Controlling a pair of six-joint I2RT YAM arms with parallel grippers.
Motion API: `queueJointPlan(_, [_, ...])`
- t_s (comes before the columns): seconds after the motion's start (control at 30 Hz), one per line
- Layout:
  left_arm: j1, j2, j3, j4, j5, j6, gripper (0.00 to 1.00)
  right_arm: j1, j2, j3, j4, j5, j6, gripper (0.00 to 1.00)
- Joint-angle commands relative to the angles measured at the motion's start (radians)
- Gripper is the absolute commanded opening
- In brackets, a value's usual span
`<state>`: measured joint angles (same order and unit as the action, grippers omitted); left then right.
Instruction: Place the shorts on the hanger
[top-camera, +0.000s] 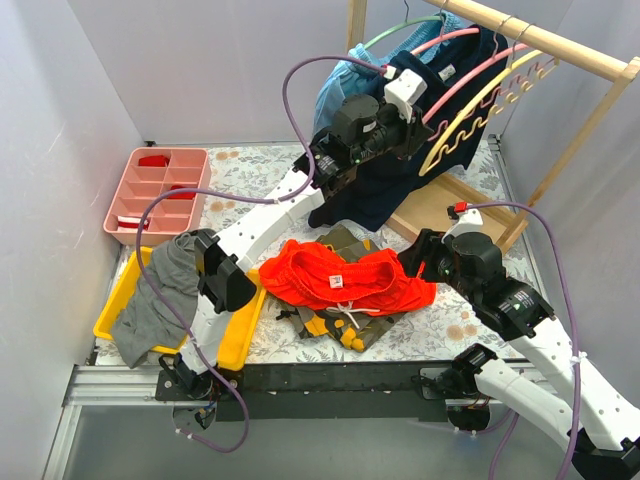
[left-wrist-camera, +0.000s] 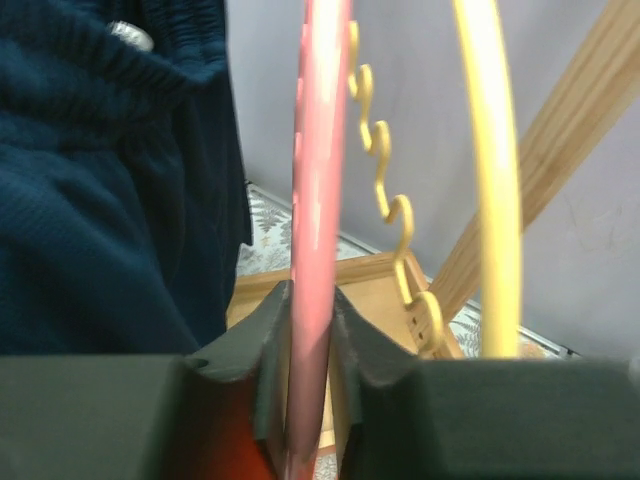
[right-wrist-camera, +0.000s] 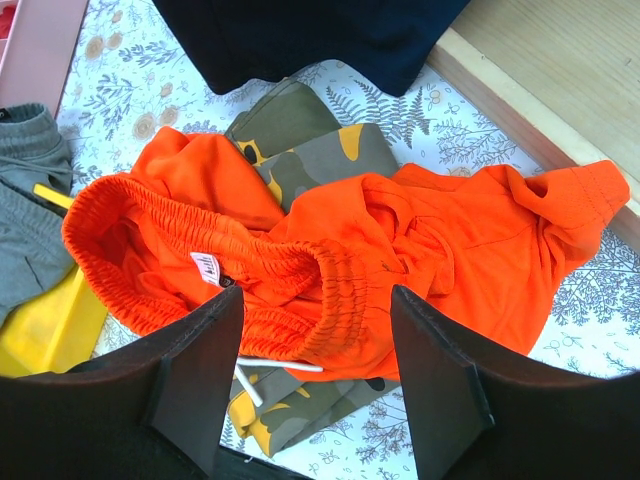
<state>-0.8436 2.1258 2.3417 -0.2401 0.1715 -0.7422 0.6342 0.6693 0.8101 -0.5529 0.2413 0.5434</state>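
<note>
The orange-red shorts (top-camera: 340, 278) lie crumpled on the table on top of a camouflage garment. Their elastic waistband and white drawstring show in the right wrist view (right-wrist-camera: 340, 240). My right gripper (top-camera: 415, 260) is open well above the table, to the right of the waistband, with nothing held. The pink hanger (top-camera: 470, 78) hangs on the wooden rail at the back right. My left gripper (top-camera: 412, 108) is raised to it and shut on its lower arm. The pink bar (left-wrist-camera: 318, 200) is pinched between the fingers (left-wrist-camera: 310, 300).
A yellow wavy hanger (top-camera: 480, 110) hangs beside the pink one, and navy shorts (top-camera: 400, 180) hang on the left (left-wrist-camera: 100, 200). A green hanger (top-camera: 400, 28) is behind. The wooden rack (top-camera: 530, 35) has a base (top-camera: 440, 205). A pink tray (top-camera: 160, 185) and a yellow bin (top-camera: 125, 290) holding a grey garment (top-camera: 160, 290) are at the left.
</note>
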Motion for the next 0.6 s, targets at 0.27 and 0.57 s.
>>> queueJointPlan(0.27, [-0.146, -0.030, 0.005, 0.067, -0.092, 0.210, 0.00, -0.004, -0.008, 0.051, -0.010, 0.027, -0.002, 0.69])
queueJointPlan(0.57, [-0.160, -0.047, -0.021, 0.108, -0.205, 0.176, 0.00, -0.004, -0.031, 0.054, -0.019, 0.023, -0.003, 0.71])
